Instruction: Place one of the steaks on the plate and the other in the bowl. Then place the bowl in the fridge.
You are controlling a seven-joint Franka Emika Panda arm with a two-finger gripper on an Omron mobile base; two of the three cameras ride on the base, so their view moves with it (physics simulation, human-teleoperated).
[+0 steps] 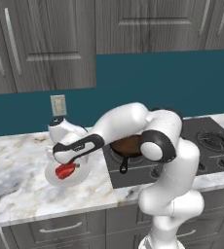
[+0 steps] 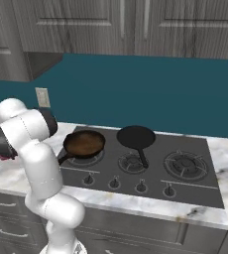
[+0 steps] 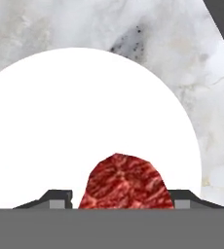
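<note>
A: Hand view: steak [image 3: 125, 182] sits between the gripper [image 3: 121, 198] fingertips, over the plate [image 3: 60, 126]. Gripped or freed? I cannot tell.

B: If gripped, rising could drag it off the plate.

Grey wood cabinets [image 1: 46, 44] across frame top, teal wall [image 1: 172, 82] mid-frame, wall outlet [image 1: 58, 105] left, marble surface [image 1: 16, 160] below.
</note>
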